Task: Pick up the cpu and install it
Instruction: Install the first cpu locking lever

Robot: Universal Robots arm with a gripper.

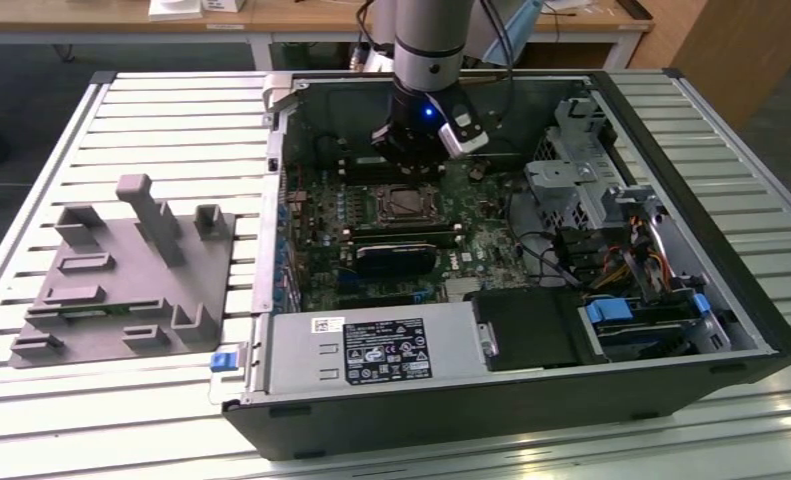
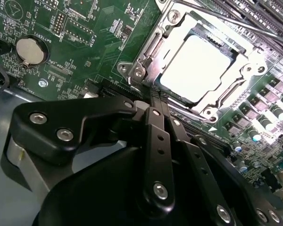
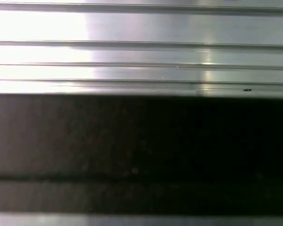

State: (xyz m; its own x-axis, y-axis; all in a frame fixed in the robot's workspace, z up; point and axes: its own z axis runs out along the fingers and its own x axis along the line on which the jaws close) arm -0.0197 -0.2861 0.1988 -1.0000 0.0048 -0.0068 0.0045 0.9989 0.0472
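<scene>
One cpu (image 2: 200, 67) in socket (image 2: 146, 56); one end effector (image 2: 156, 96) beside it, fingers together, empty.

A desk (image 1: 128, 110) of pale ribbed metal slats fills the foreground, catching bright light along its ridges. Behind it stands a wooden table (image 1: 302, 18) with white legs over dark grey floor (image 1: 22, 70). A wooden panel (image 1: 755, 50) rises at the exterior view's right.
</scene>
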